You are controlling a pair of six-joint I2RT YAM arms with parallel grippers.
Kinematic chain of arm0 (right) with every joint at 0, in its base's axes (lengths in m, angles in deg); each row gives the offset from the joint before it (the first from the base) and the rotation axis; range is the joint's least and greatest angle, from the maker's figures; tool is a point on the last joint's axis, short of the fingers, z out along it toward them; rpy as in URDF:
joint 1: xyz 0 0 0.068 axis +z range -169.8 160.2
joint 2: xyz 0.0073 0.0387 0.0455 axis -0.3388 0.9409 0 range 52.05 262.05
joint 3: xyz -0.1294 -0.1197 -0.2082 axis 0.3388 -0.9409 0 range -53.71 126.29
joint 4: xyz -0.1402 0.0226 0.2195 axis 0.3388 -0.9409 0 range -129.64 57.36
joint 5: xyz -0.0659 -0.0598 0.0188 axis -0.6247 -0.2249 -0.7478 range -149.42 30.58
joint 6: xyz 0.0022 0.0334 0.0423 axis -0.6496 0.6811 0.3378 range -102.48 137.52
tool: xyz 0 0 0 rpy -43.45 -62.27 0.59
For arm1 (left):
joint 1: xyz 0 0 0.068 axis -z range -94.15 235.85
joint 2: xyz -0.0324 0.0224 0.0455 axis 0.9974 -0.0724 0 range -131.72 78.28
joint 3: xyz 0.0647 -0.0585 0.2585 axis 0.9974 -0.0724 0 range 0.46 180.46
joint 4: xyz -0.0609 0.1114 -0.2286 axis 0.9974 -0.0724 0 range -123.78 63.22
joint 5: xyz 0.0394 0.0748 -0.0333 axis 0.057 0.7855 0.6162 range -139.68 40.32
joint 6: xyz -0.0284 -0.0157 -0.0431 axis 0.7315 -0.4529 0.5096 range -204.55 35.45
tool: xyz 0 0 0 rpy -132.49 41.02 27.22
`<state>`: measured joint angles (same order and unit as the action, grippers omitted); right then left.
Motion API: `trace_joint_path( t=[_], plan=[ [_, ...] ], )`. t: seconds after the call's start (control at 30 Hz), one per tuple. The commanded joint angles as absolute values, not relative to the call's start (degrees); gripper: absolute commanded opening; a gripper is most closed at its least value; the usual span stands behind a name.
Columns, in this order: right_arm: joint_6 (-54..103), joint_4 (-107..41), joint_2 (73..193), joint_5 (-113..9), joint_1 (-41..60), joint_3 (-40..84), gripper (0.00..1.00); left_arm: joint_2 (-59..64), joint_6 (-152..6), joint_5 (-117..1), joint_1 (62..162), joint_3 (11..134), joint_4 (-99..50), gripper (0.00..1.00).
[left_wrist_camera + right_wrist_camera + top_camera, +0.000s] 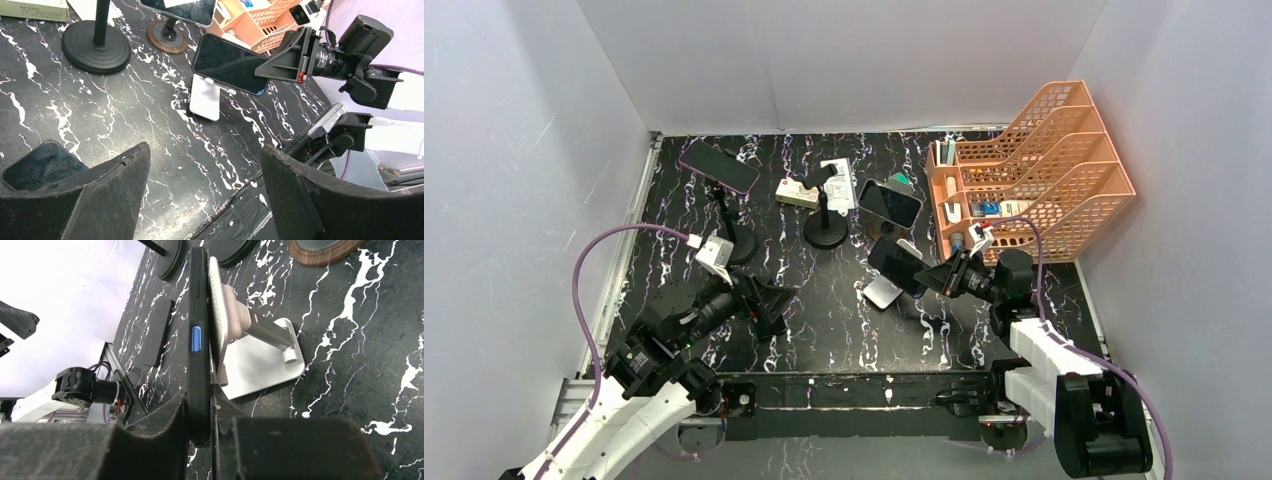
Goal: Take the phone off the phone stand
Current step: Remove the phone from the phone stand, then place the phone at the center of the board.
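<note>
The phone (896,266) sits a little right of the middle of the top picture. It is leaning on the white phone stand (882,291), which stands on the black surface (824,310). The right gripper (944,275) has reached in from the right side. In the right wrist picture, its two fingers (150,440) sit on both sides of the phone's thin edge and pinch it. The phone's back is touching the stand's plate there.

So the grab looks done, but the phone is not off the stand yet. What is left is to lift the phone up and away from the stand, and then maybe set it down somewhere.

The left gripper (769,300) is at the lower left of the top picture. Its fingers (115,200) are spread wide apart and hold nothing. It is well apart from the phone on the stand. Another phone (42,165) lies flat on the surface near its left finger.

More stands with phones are at the top of the picture, next to an orange rack (1044,170) in the upper right.
</note>
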<state>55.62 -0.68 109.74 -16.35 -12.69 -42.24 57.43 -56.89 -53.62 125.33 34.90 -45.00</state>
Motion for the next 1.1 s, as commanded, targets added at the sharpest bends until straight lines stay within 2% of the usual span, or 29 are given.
trace_joint_path(
  t=[0.0,0.17,0.43,0.6,0.77,0.87,1.07],
  plan=[
    [54.6,-4.6,104.2,-16.1,-12.9,-41.1,0.13,56.7,-57.4,-54.5,125.1,34.6,-44.1,0.77],
    [54.2,-9.0,98.9,-15.5,-12.9,-41.5,0.01,56.7,-57.4,-54.5,125.1,34.6,-44.1,0.77],
    [54.5,-16.0,91.2,-13.9,-12.8,-37.0,0.01,56.8,-57.4,-54.1,125.1,34.6,-44.1,0.77],
    [58.9,-15.9,87.6,-13.4,-12.7,-32.5,0.01,56.5,-57.2,-52.5,125.1,34.9,-44.3,0.78],
    [64.4,-11.8,89.2,-14.6,-10.0,-25.1,0.01,55.1,-54.0,-48.4,125.1,36.7,-41.7,0.79],
    [67.5,-6.0,92.1,-18.7,-4.6,-22.3,0.01,53.9,-51.4,-47.9,125.1,37.3,-35.8,0.81],
    [68.3,6.8,96.8,-36.6,14.8,-20.8,0.01,51.4,-44.2,-48.3,125.1,36.3,-18.4,0.82]
  ],
)
